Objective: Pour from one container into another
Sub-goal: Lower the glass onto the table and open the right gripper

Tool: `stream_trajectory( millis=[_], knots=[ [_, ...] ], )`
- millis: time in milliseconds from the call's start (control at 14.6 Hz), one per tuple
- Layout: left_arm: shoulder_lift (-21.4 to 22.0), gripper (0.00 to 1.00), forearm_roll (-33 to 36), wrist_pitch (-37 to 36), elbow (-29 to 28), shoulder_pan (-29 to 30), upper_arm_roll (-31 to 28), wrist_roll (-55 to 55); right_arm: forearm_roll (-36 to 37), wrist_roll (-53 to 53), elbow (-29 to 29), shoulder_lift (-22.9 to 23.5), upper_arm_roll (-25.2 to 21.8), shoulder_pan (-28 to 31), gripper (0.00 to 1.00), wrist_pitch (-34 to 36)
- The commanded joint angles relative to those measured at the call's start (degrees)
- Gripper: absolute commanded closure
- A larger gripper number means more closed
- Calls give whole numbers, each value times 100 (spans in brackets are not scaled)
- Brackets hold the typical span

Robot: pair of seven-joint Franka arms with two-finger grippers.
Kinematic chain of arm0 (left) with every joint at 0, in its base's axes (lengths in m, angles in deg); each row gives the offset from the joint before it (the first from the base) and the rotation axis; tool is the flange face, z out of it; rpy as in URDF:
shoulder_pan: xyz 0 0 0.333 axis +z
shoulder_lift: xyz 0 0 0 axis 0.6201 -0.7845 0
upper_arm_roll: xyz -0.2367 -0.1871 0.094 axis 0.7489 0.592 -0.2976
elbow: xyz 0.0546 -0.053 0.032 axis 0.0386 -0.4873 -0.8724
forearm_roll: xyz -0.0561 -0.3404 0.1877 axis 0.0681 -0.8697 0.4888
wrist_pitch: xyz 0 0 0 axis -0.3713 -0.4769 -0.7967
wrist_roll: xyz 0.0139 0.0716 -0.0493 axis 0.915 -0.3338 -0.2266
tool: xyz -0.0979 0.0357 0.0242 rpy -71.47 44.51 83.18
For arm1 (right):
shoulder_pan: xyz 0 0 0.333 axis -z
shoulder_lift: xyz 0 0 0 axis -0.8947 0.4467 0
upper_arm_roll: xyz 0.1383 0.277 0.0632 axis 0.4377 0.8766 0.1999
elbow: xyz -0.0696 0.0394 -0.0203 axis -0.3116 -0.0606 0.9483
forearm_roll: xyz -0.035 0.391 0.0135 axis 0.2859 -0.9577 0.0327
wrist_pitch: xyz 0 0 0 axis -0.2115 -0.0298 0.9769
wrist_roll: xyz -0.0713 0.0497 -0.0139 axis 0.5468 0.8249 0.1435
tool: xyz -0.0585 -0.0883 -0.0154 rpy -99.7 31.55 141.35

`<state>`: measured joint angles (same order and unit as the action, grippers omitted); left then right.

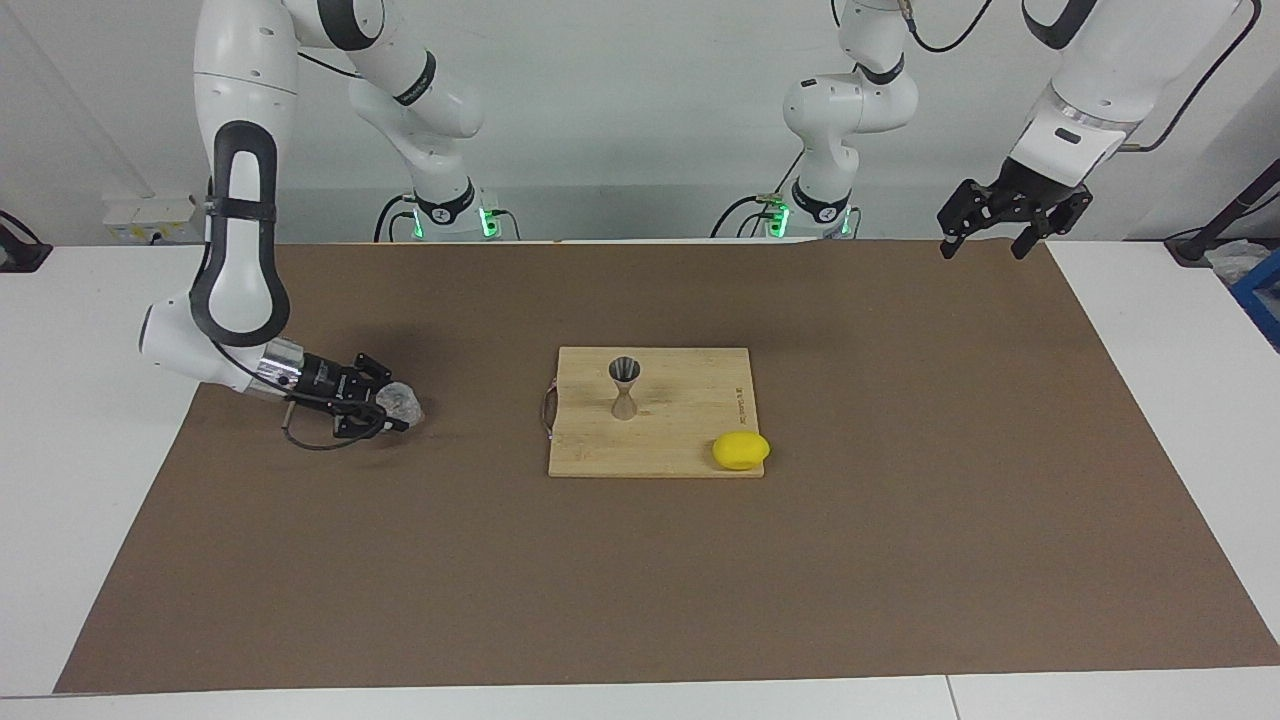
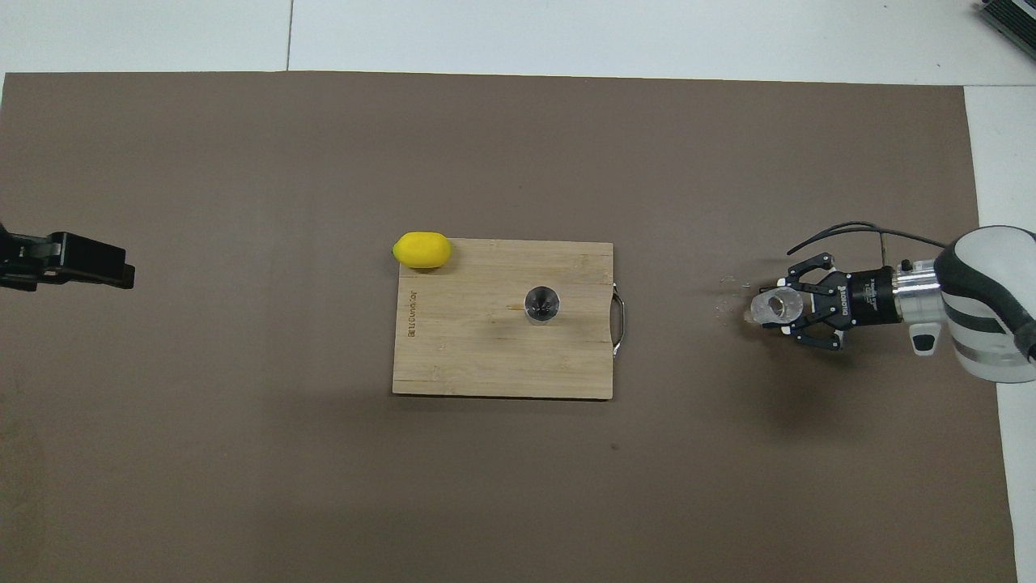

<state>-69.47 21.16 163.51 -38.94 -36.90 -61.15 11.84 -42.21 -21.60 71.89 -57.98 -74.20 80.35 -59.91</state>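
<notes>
The clear glass cup [image 1: 403, 402] stands low on the brown mat toward the right arm's end of the table, also in the overhead view [image 2: 774, 307]. My right gripper [image 1: 388, 408] is tilted beside it, with a finger against each side of it [image 2: 783, 308]. The steel jigger [image 1: 625, 387] stands upright on the wooden cutting board [image 1: 680, 440], seen from above as a round mouth [image 2: 541, 301]. My left gripper [image 1: 985, 243] is open and empty, held high over the mat's edge at the left arm's end [image 2: 121, 271], where it waits.
A yellow lemon [image 1: 741, 450] lies at the board's corner farthest from the robots, toward the left arm's end [image 2: 422, 249]. The board [image 2: 453, 356] has a metal handle [image 2: 619, 322] on the side facing the cup. The brown mat [image 1: 900, 560] covers most of the table.
</notes>
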Motion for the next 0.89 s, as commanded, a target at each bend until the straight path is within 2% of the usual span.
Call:
stream_trajectory(
  millis=[0,274,411,548,685,822],
  knots=[
    [126,0,106,-85,-71,77,57,-66,-158,99,86,-89,45,69,100,-68],
    [126,0,106,-85,-71,77,57,-66,-158,117,166,-106,27,131,100,-121],
    [126,0,106,-85,-71,77,57,-66,-149,117,218,-115,10,157,100,-365],
    [126,0,106,-85,-71,77,57,-66,-149,117,324,-141,18,315,73,-560],
    [126,0,106,-85,-71,77,57,-66,-149,134,341,-141,10,324,29,-570],
    [126,0,106,-85,-71,77,57,-66,-97,126,333,-255,9,324,2,-578]
  ],
)
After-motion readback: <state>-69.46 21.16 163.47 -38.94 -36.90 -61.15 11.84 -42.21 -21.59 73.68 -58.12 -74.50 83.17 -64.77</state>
